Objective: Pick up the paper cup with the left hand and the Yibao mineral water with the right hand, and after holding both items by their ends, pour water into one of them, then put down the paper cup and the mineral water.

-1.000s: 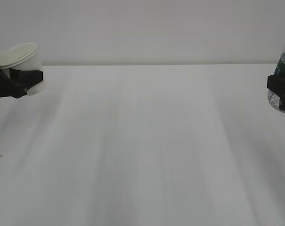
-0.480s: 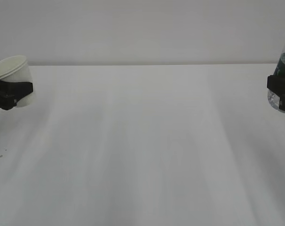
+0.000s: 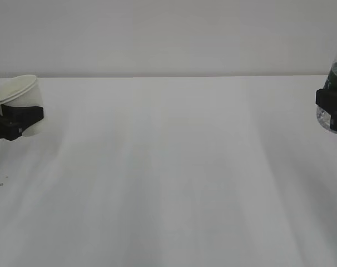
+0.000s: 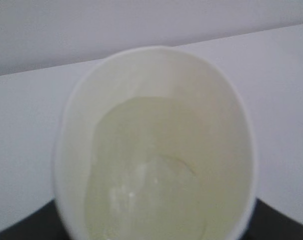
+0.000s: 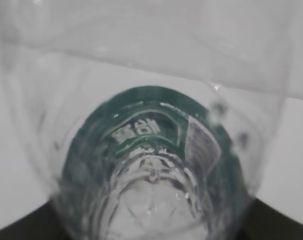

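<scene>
Paper cup (image 3: 17, 105) lowered, rim tilted left, bottle (image 3: 336, 100) upright

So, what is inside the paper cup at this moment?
The left wrist view looks into the paper cup: a pale cream wall and what looks like a shallow pool of clear liquid at the bottom, though the blur leaves it uncertain. Nothing else is inside.

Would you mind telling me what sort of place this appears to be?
Probably a lab test bench: a bare white table against a plain wall, with only a paper cup and water bottle held by robot grippers.
</scene>
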